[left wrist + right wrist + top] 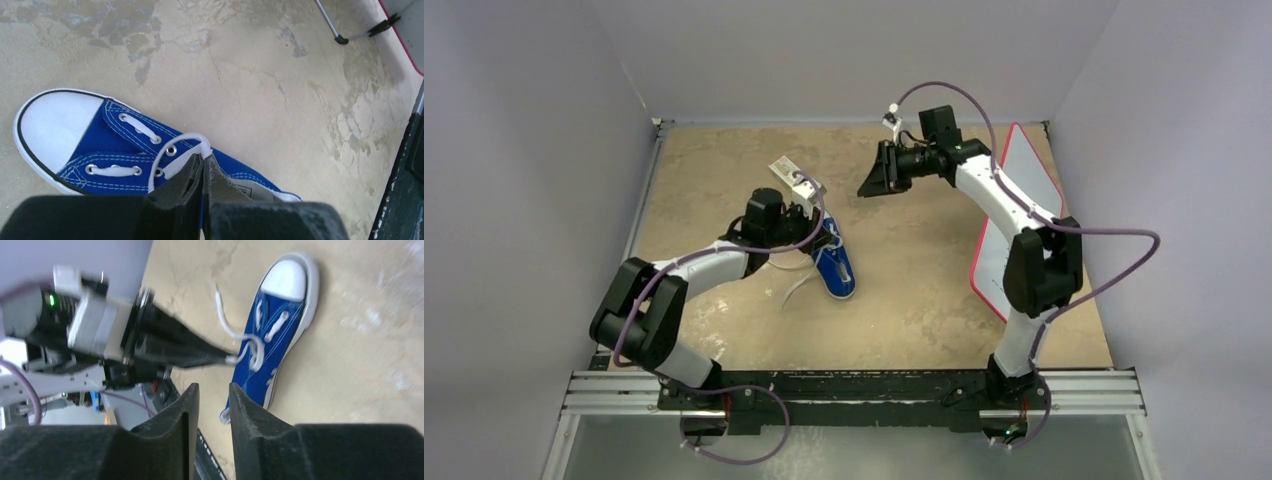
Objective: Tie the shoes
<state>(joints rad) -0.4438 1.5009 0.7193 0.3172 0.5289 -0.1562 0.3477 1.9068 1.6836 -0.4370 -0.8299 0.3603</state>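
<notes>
While the tan surface (904,300) takes up most of the overhead view, its finish is uneven, mottled with paler and greyer patches like worn plaster. A flat white panel with a red edge (1036,160) lies along its right side.

The 2 arms are white and black with purple cables. The right arm (999,195) reaches over the far half of the surface, raised and well apart from the shoe. Its black jaws stand a narrow gap apart with nothing between them. The left arm (709,265) stretches to the shoe, and its jaws are pinched together on a loop of lace above the tongue.

1 small sneaker (834,262) sits on its sole just left of the surface's centre, toe pointing away from the arm bases. Its upper is bright blue canvas with lines of white stitching. A white rubber sole with a thin dark line runs round it, and the smooth, rounded white toe cap (57,130) covers the front.

The flat white laces (180,137) run lengthwise between the lowest eyelets in 2 short bars, then rise in a curved loop to the pinched jaws. A loose end trails on the surface beside the shoe. The eyelets (171,150) are small silver metal rings. A dark printed outline (245,191) shows on the pale insole, too small to read.
</notes>
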